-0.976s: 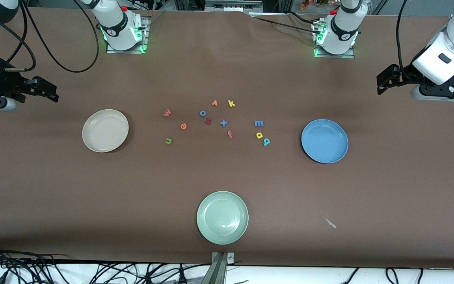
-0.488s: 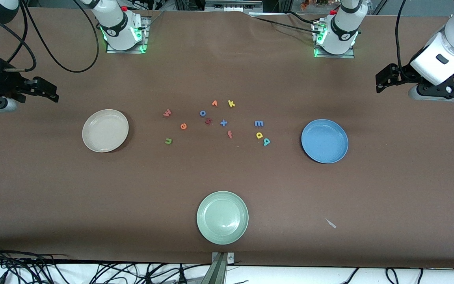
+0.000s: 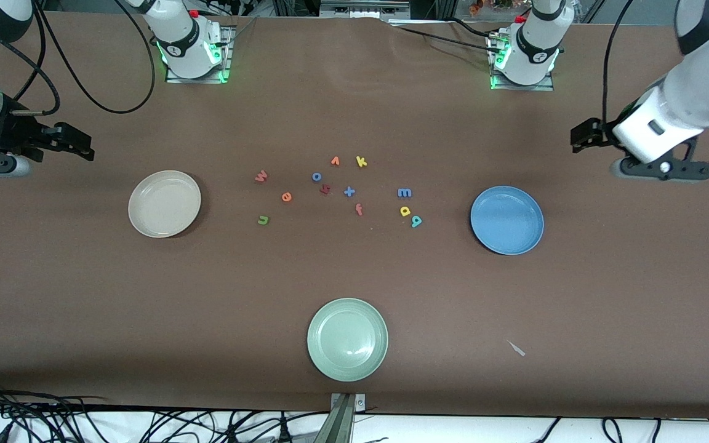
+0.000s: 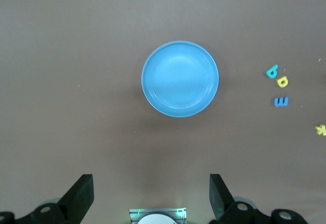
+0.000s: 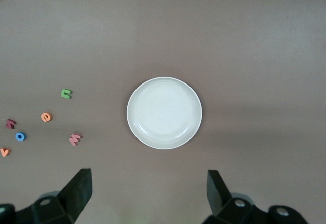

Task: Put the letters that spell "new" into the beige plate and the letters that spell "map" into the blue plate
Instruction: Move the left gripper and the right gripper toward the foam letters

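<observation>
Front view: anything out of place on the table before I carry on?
One thing: a small pale scrap lies on the brown table, nearer the camera than the blue plate. It is neither a letter nor a plate.

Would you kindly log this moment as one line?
left gripper: open, empty | right gripper: open, empty | beige plate: empty | blue plate: empty

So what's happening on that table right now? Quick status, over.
Both grippers, left and right, open, empty, up at table ends. Beige plate and blue plate bare; letters untouched between them. Nothing blocking.
</observation>
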